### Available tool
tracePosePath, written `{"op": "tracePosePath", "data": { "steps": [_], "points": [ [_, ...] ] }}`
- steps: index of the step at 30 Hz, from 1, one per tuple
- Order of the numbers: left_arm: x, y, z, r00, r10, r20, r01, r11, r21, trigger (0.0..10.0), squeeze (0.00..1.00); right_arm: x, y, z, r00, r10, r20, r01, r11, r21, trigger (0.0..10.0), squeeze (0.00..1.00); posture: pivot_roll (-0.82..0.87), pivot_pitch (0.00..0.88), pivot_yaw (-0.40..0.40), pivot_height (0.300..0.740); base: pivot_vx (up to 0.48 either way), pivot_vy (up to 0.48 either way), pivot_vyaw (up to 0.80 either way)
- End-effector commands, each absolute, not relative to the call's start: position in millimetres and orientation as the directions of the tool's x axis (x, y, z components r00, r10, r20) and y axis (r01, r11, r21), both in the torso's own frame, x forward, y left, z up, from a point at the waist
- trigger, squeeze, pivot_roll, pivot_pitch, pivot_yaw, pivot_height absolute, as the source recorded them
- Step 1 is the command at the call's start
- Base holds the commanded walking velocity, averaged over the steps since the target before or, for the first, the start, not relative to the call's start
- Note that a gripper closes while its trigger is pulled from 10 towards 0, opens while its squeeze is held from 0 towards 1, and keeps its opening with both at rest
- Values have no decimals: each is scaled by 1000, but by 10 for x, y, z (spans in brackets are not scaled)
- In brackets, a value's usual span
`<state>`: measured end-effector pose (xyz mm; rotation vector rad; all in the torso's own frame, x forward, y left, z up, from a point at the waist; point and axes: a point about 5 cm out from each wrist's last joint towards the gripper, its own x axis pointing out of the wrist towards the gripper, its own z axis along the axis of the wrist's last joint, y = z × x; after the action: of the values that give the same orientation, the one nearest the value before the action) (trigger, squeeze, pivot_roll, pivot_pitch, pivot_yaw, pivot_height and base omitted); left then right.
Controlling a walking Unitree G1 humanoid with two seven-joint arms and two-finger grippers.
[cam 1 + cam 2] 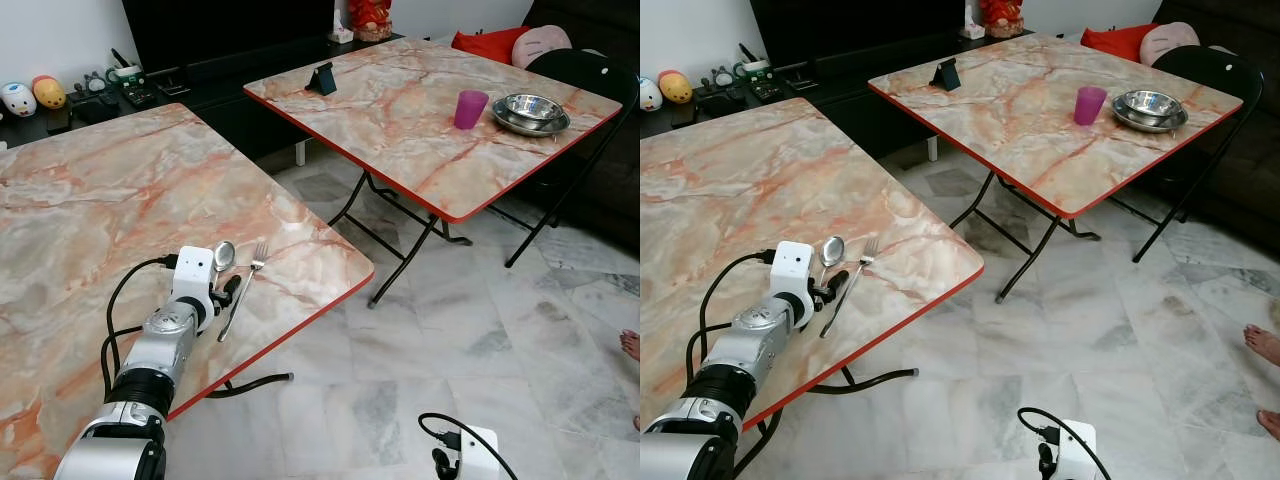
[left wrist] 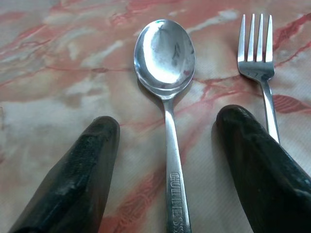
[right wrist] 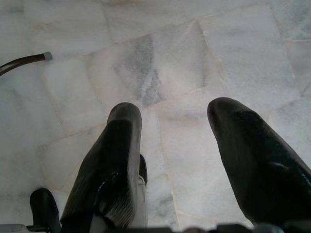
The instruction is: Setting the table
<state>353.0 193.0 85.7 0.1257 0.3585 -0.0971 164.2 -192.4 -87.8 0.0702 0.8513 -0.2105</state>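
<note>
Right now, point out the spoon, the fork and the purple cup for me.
spoon (image 2: 164, 52), left wrist view, on its bowl.
fork (image 2: 254, 44), left wrist view, on its tines.
purple cup (image 1: 470, 109), left eye view, on its side wall.

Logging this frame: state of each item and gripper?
spoon: flat on the near table, bowl up, between open fingers, ungripped
fork: flat beside the spoon
left gripper: open, straddling the spoon handle
right gripper: open, idle over floor
pink cup: upright, far table
steel bowls: stacked, upright
</note>
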Motion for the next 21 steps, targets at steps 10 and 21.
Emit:
{"op": "tracePosePath", "data": {
  "steps": [10, 21],
  "points": [
    [3423, 1901, 642, 874, -106, -474, 170, 981, 94, 0, 0, 1634, -1946, -882, 631, -155, -760, 207, 978, -28, 10000, 0, 45, 0, -40, 740, 0, 0, 0],
    [3421, 1904, 651, 878, -104, -468, 168, 981, 97, 0, 0, 1616, -1923, -885, 643, -153, -751, 202, 979, -27, 10000, 0, 45, 0, -40, 740, 0, 0, 0]
  ]
}}
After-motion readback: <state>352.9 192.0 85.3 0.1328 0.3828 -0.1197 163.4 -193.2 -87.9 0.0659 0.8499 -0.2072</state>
